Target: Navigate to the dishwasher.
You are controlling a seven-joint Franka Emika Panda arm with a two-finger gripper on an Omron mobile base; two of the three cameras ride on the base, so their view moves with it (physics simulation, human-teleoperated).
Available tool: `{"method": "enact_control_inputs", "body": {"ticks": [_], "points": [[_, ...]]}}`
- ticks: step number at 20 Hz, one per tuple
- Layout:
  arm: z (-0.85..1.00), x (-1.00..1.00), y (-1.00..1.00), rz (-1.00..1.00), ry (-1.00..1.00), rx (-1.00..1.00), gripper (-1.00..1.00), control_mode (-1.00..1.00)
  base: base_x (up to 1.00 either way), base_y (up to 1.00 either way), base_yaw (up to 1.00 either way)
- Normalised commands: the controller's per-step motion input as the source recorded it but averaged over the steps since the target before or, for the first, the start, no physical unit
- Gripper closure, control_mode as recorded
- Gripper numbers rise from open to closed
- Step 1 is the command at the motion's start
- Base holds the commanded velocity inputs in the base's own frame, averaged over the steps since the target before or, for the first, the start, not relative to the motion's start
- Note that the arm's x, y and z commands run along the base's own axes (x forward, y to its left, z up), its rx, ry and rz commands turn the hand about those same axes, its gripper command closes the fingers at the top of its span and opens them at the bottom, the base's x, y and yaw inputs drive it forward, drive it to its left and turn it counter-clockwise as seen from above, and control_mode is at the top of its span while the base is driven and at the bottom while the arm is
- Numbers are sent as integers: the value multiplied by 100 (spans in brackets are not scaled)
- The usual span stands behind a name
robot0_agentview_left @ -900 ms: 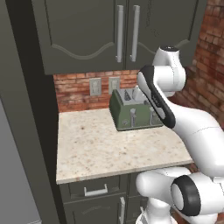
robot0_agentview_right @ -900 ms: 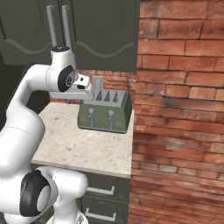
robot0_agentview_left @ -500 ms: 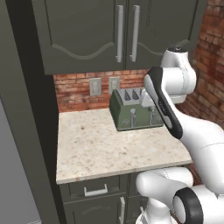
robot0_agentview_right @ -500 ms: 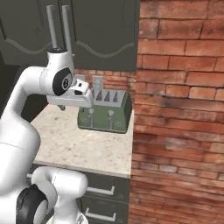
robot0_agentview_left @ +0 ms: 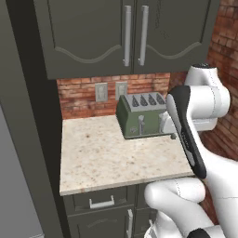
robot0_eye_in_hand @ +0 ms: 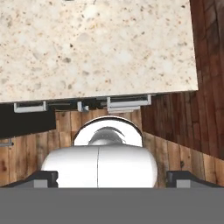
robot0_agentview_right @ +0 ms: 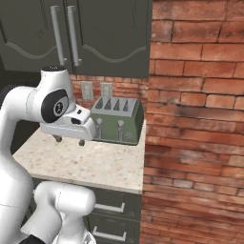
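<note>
The drive looked unfinished: the gripper (robot0_agentview_right: 69,140), its jaws open, hung before a toaster (robot0_agentview_right: 117,119), no dishwasher ahead.

A home kitchen, rendered. A speckled stone countertop (robot0_agentview_left: 111,158) carries a green four-slot toaster (robot0_agentview_left: 142,116) against a red brick backsplash (robot0_agentview_left: 76,95) fitted with two wall outlets (robot0_agentview_left: 110,91). Dark grey upper cabinets (robot0_agentview_left: 125,32) with long silvery vertical handles hang above, matching drawers (robot0_agentview_left: 100,201) with short handles sit below, a brick wall (robot0_agentview_right: 195,124) bounds the right side, and a wooden plank floor (robot0_eye_in_hand: 26,153) lies beneath.
</note>
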Motion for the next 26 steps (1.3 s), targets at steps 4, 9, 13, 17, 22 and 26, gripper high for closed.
{"method": "enact_control_inputs", "body": {"ticks": [4, 9, 13, 17, 22, 26], "points": [[0, -31, 4, 0, 4, 0, -100, -100, 0, 0, 0], [0, 0, 0, 0, 4, 0, -100, -100, 0, 0, 0], [0, 0, 0, 0, 0, 0, -100, 100, 0, 0, 0], [0, 0, 0, 0, 0, 0, -100, 100, -75, 24, 6], [0, 0, 0, 0, 0, 0, -100, 100, -99, 76, 47], [0, 0, 0, 0, 0, 0, -100, 100, -51, 45, 92]]}}
